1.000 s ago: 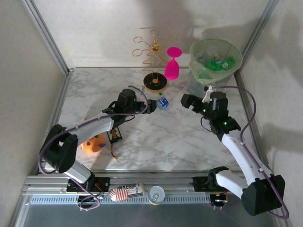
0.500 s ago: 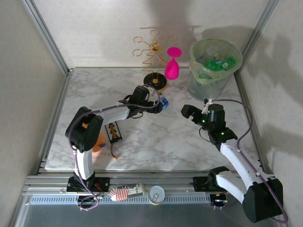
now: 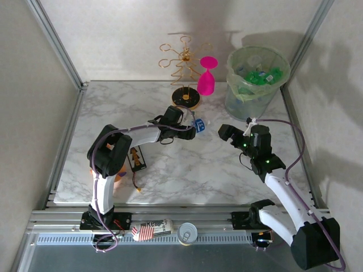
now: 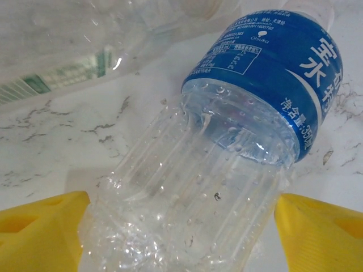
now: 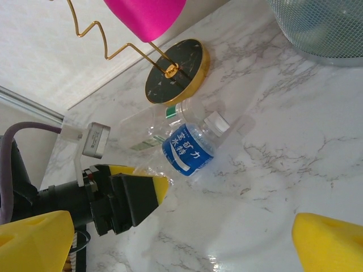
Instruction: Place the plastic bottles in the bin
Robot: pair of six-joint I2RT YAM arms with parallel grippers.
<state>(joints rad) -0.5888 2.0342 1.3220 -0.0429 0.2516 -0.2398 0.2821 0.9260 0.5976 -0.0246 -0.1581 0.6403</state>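
Bottle [image 4: 238, 130] now sits inside the narrowed left claw [image 3: 191, 128] — grip unclear — right claw [image 3: 224, 134] stays wide apart.

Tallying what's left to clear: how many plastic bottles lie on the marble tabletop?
2. A blue-labelled bottle sits between the left gripper's fingers. A clear green-labelled bottle lies beside it, nearer the gold stand's base. The arms may hide others.
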